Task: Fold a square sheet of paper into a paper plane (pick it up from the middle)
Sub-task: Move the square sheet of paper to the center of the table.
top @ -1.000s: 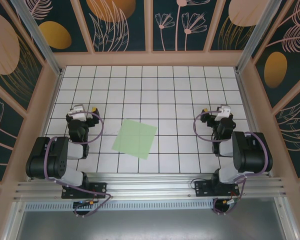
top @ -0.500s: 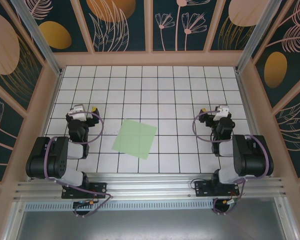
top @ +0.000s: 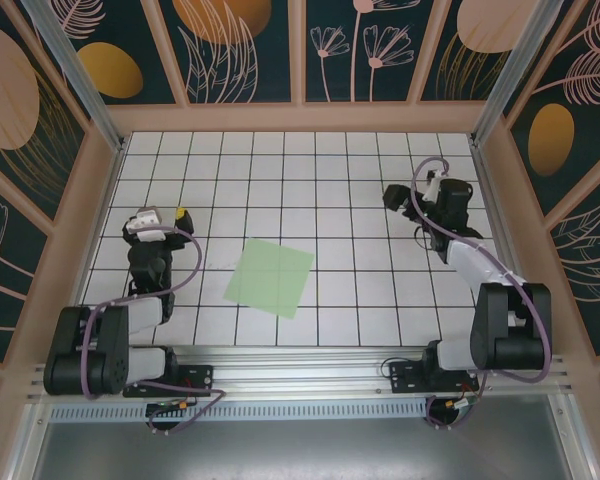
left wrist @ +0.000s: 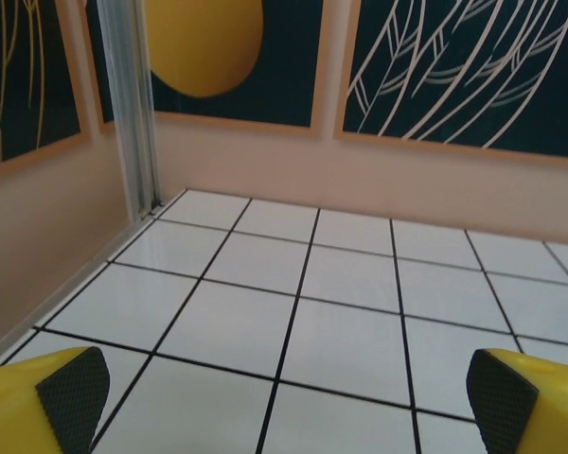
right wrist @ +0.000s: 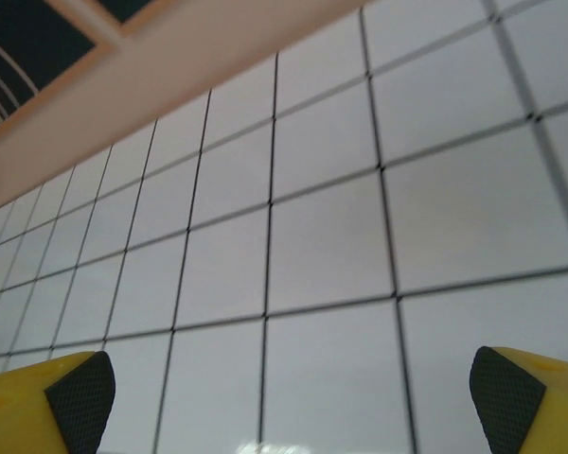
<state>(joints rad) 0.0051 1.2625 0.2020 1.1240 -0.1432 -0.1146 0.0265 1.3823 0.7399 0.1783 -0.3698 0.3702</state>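
**Green sheet lying flat, both grippers gaping and empty**

The square sheet of paper point(top: 270, 278) is lying flat on the white tiled table point(top: 380, 160), turned a little askew to the grid lines. It is sitting toward the near edge, between the two arms and closer to the left one, and nothing is touching it.

The left gripper point(left wrist: 284, 392) is hanging by the table's left side with its jaws spread wide, and bare tiles are showing between its black pads point(left wrist: 74, 388).

The right gripper point(right wrist: 284, 392) is reaching out over the far right tiles, well apart from the sheet. It too is gaping wide and gripping nothing.
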